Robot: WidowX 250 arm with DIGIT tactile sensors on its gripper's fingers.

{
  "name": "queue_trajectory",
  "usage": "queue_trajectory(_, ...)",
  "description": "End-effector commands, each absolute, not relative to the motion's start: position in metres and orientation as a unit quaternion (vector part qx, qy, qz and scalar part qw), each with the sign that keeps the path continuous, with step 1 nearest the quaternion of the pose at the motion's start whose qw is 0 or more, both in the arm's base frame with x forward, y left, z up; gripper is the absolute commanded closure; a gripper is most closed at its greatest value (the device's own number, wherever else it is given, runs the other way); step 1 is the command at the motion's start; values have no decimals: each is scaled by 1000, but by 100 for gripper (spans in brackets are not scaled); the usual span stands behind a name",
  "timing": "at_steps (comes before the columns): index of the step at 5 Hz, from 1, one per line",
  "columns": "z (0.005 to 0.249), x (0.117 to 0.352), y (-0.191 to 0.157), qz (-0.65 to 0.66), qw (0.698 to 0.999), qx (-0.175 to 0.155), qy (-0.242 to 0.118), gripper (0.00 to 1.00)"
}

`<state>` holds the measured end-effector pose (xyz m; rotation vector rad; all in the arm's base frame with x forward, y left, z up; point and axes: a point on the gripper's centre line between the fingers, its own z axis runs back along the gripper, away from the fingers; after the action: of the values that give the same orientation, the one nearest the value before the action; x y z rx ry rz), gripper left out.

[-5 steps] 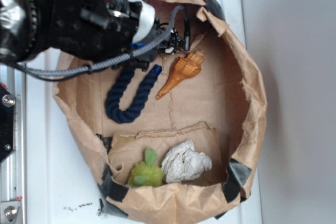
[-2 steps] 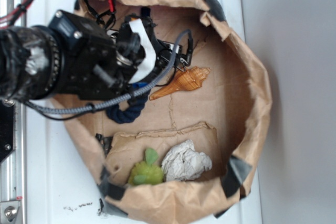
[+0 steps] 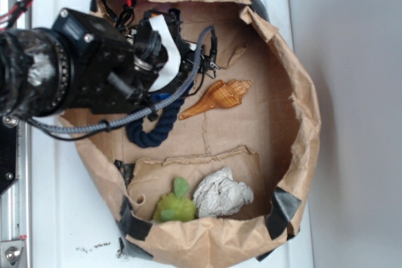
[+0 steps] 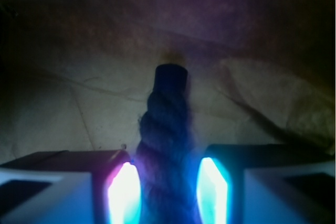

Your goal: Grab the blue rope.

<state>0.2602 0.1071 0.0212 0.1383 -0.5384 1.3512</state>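
The blue rope [image 3: 154,131] lay on the cardboard floor of the paper-bag tray [image 3: 301,92], in its left half, with only a dark navy curve showing below the arm in the exterior view; the rest of the cord ran up under the black arm [image 3: 75,76] and was hidden there. A spot of brighter blue showed just under the wrist. The gripper [image 4: 168,190] sat directly over the rope. In the wrist view the twisted cord rose up the middle of the picture between the two fingers [image 4: 123,192], its capped end pointing away toward the far cardboard. The glowing inner pads stood close on either side of the rope, the left one seeming to touch it and the right one just beside it, so the fingers bracketed the cord; whether they were truly clenched on it could not be told from either view.

Just right of the rope, near the gripper but apart from it, lay the orange shell [image 3: 217,98], its pointed tip aimed down-left toward the cord. In the near part of the tray a green plush toy [image 3: 174,205] sat touching a crumpled ball of white paper [image 3: 223,194], both well apart from the rope.
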Motion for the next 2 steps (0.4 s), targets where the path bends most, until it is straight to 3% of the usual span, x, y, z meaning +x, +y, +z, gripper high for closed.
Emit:
queue_trajectory(1, 35, 250, 122, 640, 725, 54, -247, 100)
queue_trajectory(2, 55, 247, 123, 642, 729, 36, -232, 100)
